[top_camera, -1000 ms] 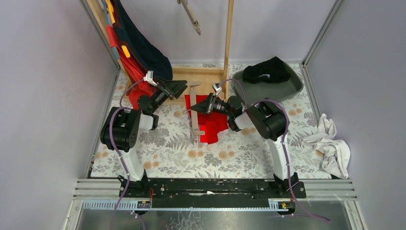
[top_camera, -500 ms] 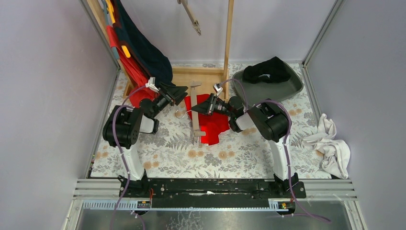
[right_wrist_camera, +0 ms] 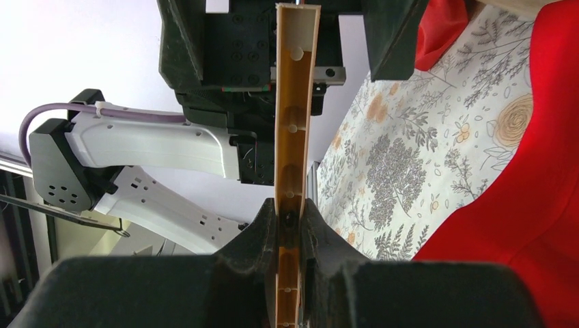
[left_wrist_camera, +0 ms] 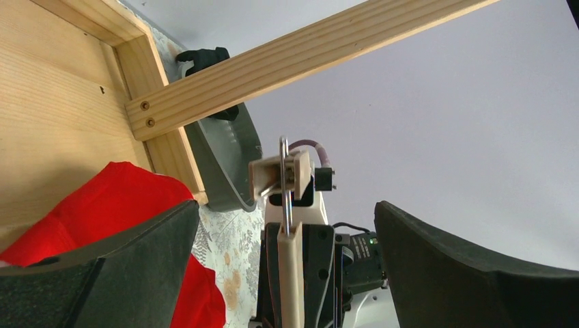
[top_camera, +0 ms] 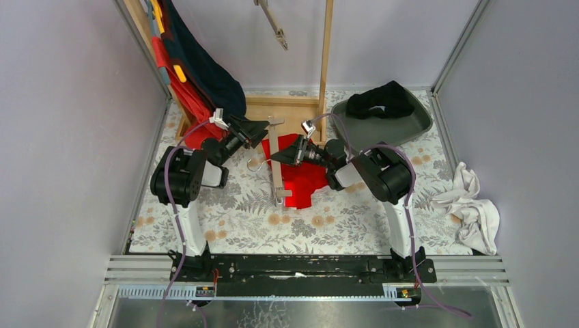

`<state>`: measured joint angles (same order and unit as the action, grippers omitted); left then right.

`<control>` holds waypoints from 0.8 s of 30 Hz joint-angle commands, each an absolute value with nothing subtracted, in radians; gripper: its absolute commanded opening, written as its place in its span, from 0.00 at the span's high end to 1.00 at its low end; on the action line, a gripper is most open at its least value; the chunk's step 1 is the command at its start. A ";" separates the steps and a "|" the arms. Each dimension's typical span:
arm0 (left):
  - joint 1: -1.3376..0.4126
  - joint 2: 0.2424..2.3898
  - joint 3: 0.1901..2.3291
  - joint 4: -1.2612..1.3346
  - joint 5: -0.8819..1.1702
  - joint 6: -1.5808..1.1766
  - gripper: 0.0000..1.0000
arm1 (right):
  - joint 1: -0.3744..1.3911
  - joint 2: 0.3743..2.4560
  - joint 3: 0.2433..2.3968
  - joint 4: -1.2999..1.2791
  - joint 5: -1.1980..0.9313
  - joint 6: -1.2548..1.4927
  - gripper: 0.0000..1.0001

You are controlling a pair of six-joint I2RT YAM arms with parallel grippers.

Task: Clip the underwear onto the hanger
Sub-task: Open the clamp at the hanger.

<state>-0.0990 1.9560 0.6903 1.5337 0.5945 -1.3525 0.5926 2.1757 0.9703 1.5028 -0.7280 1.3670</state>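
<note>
Top external view: left gripper now sits lower than a second ago, closing on the far end of the clip hanger. Its jaws are spread wide, nothing in them. Hanger's far end also sits slightly more to the left than before.

Right gripper has not shifted. Jaws narrow, pinched on the hanger bar at about mid-length. Right wrist view confirms it: both fingers pressed flat to either side of the beige bar, which runs straight away toward the left arm.

Left wrist view: far-end clip with its wire spring stands between the open fingers, roughly centred, not yet touched. Gap on both sides.

Red underwear hangs from the hanger above the floral cloth, partly under the hanger and mostly to its right, near the wooden rack base. One edge shows in the left wrist view, below and left of the clip, apart from it.

Judgement: approach phase nearly done. Left arm is lined up to squeeze the clip open while the right steadies the bar. Fabric must still be brought into the clip's mouth; clipping at this end not yet done.
</note>
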 commanded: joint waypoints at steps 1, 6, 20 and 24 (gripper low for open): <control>-0.111 1.971 0.723 1.586 0.568 -1.328 0.02 | 0.621 2.114 0.968 1.592 -0.751 1.376 1.00; -0.124 1.975 0.742 1.550 0.555 -1.305 0.03 | 0.631 2.114 0.960 1.600 -0.750 1.379 1.00; -0.140 2.002 0.745 1.572 0.549 -1.318 0.15 | 0.638 2.129 0.963 1.611 -0.753 1.385 1.00; -0.143 2.003 0.751 1.574 0.549 -1.321 0.19 | 0.640 2.136 0.963 1.615 -0.753 1.386 1.00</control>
